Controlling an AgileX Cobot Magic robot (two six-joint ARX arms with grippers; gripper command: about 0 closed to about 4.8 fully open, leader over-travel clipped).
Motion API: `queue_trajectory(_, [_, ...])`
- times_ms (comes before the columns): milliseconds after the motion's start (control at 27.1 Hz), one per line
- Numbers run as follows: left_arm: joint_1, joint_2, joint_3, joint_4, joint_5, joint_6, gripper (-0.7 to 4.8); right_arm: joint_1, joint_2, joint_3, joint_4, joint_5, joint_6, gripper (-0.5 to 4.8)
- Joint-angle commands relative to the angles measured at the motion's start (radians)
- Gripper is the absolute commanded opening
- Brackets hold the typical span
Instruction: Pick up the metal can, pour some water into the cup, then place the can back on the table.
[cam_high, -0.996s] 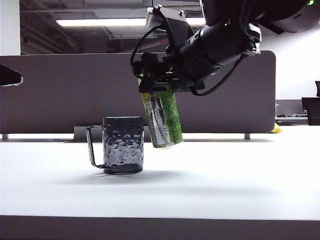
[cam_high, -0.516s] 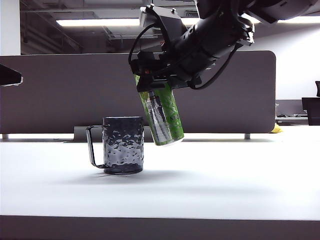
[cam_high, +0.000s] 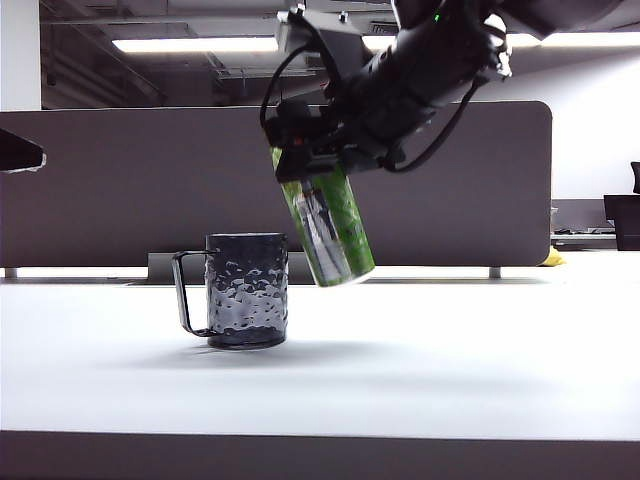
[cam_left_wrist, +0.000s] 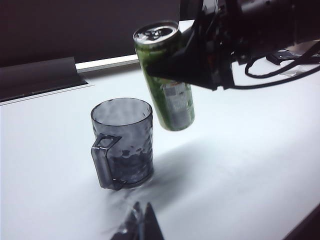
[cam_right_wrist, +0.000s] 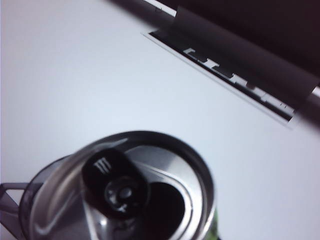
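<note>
- The can (cam_high: 328, 225) is held off the table (cam_high: 450, 350) by the right gripper (cam_high: 312, 160), whose jaws are clamped round its upper part, roughly half open to suit the can's width.
- From the exterior view, the can is seen tilted, its base swung out to the right and its top leaning toward the cup (cam_high: 246, 290); it hangs just beside the cup's rim and above it, not touching.
- In the left wrist view the can's (cam_left_wrist: 165, 75) silver top is seen leaning over toward the cup's (cam_left_wrist: 122, 142) open mouth, not yet square above it.
- In the right wrist view the lid and tab of the can (cam_right_wrist: 150, 195) take up the lower left of the frame, with the cup rim (cam_right_wrist: 35, 187) just behind.
- No water can be made out in any view; whether the cup holds any cannot be told.
- The left gripper (cam_left_wrist: 141, 225) is parked low near the cup, well clear of the action; only blurred tips are shown, close together, so it is judged shut, and nothing is held.
- Progress, as judged: pick-up done, tilt under way, pour seemingly not begun.
- Left to do: more tilt, the pour itself, then the can set upright back on the table.
</note>
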Motion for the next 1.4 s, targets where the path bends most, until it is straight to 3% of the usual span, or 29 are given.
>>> queue_trajectory(37, [0.001,0.001,0.001,0.013,0.0,0.0,-0.05,0.002,-0.025,0.019,0.031,0.018,-0.028,2.33])
queue_trajectory(1401, [0.001,0.001,0.001,0.013,0.0,0.0,-0.05,0.029,-0.041,0.11,-0.101,0.012,-0.061,2.33])
